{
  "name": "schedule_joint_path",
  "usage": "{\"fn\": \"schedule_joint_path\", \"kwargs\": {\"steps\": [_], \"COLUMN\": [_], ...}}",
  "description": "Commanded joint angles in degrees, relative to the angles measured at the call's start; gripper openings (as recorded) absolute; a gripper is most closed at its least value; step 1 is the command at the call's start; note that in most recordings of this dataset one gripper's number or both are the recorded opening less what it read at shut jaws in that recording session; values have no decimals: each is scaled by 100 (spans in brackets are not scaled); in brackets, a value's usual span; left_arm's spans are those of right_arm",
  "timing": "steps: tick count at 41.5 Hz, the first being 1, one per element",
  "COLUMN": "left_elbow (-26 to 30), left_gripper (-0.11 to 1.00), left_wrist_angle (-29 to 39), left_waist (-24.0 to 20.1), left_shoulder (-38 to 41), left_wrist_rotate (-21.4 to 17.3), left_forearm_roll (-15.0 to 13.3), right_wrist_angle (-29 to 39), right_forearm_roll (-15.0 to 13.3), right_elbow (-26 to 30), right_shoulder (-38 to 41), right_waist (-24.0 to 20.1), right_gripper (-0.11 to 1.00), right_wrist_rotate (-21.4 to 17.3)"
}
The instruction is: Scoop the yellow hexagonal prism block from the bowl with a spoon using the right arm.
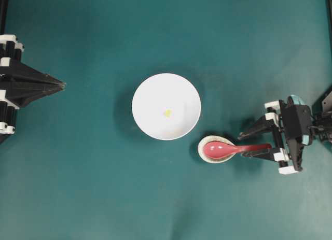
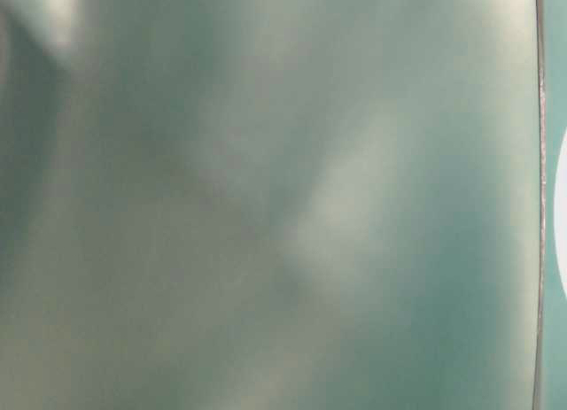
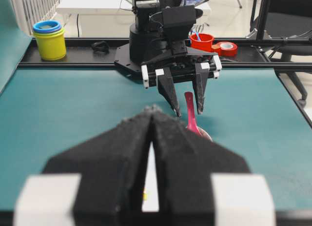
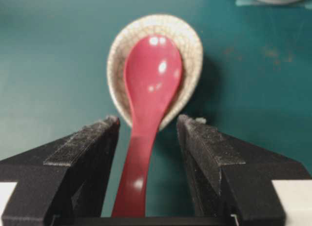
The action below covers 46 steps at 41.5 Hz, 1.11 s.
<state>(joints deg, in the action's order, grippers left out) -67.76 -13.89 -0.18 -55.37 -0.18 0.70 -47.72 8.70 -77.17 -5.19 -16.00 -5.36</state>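
Right gripper point(image 4: 147, 133) jaws spread wide, straddling the spoon point(image 4: 146, 113) handle, gaps both sides, gripping nothing. Scoop sits in speckled spoon rest point(image 4: 190, 40). The overhead and left wrist views show the yellow hexagonal prism block point(image 1: 167, 113) in the bowl point(image 1: 150, 95), just up-left of the spoon (table-level: blur). Left gripper point(image 1: 61, 85) pinched closed, empty, far left of the spoon.

Spoon point(image 4: 146, 109): glossy pink-red, smooth, bright highlights on scoop and handle; looks like glazed ceramic or hard plastic.
Spoon rest point(image 4: 190, 43): pale glaze with fine crackle pattern.
Bowl point(image 1: 150, 97): plain white, smooth.
Block point(image 1: 167, 113): yellow; finish too small to tell.
Right claw point(image 4: 147, 126) fingers point(image 4: 214, 148): matt black, grainy, rough-faced; white fittings look like plastic.
Table point(image 1: 78, 183): teal, matt, even.
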Motion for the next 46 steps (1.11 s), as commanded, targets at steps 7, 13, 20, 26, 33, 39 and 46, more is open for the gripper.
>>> {"fn": "schedule_joint_path", "kwargs": {"steps": [7, 13, 20, 26, 33, 39, 46], "left_elbow": [123, 123, 123, 114, 114, 114, 105], "left_gripper": [1, 1, 1, 1, 1, 1, 1], "left_wrist_angle": [-26, -26, -35, -35, -35, -26, -35], "left_waist": [-9, -9, -9, -9, -9, -9, -9], "left_shoulder": [53, 53, 53, 53, 79, 88, 79], "left_wrist_rotate": [-9, -9, -9, -9, -9, -9, -9], "left_forearm_roll": [9, 9, 9, 9, 9, 18, 9], "right_wrist_angle": [-299, -325, -352, -475, -492, -466, -457], "right_forearm_roll": [290, 404, 510, 519, 527, 606, 721], "right_elbow": [-62, -44, -18, 35, 88, 88, 79], "right_shoulder": [-44, 9, 211, 396, 492, 492, 492], "right_waist": [-255, -360, -378, -396, -396, -396, -396], "right_gripper": [57, 57, 57, 57, 57, 57, 56], "right_wrist_rotate": [0, 0, 0, 0, 0, 0, 0]}}
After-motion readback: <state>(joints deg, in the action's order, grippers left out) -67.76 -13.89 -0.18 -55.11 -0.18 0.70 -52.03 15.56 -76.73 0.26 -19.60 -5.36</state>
